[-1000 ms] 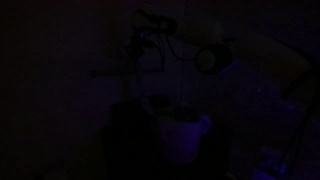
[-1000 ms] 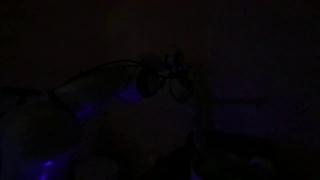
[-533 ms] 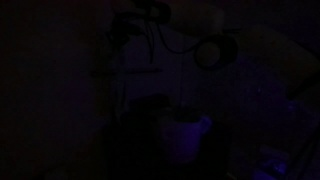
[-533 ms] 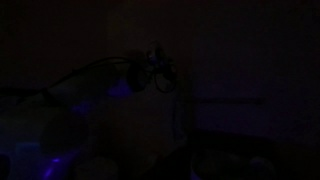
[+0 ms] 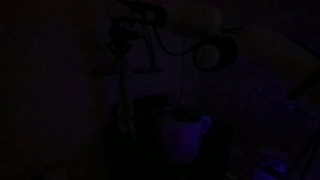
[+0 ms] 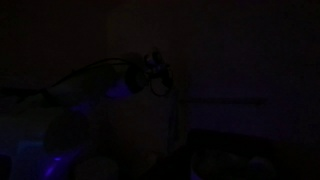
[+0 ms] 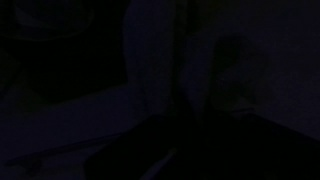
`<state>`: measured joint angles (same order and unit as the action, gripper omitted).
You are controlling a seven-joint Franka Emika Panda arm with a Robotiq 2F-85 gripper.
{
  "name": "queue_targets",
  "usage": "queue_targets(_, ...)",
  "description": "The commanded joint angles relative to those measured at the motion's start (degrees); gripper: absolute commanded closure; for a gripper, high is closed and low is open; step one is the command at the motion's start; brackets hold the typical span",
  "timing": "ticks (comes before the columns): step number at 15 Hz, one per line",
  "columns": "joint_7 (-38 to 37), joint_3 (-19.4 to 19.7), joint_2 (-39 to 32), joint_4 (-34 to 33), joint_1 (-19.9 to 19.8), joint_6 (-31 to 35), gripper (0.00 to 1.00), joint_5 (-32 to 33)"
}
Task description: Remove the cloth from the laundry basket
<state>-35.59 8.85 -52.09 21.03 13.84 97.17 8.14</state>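
Super dark footage. The laundry basket [image 5: 186, 128] is a pale blob, and the hand [image 5: 124, 42] hangs well above it, off to one side. Can't tell if the hand's open or gripping anything, so I'm guessing the cloth might be out, but that's unconfirmed.

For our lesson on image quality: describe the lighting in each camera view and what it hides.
Both exterior views: severely underexposed, blue cast, no clear shadows; in an exterior view the pale basket shows faintly. Wrist view: almost black, only vague shapes, nothing identifiable.
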Motion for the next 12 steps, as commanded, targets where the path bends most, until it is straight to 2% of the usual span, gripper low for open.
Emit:
queue_targets(1,0.31,-2.09,-2.47,0.04,-4.67,-1.69,0.91,-2.19)
queue_targets(2,0.76,-2.75,-4.17,-1.37,-6.24,-2.27,0.91,-3.05)
queue_targets(5,3.02,-4.88,-7.76,0.01,-9.64,-1.09,0.91,-5.64)
queue_targets(7,5.83,-6.39,-11.36,-0.41,-10.31,-1.52,0.91,-7.19)
queue_targets(9,8.77,-6.89,-14.76,-0.52,-8.89,-1.67,0.91,-7.24)
queue_targets(12,13.4,-6.98,-19.22,-0.99,-4.4,-1.06,0.91,-5.59)
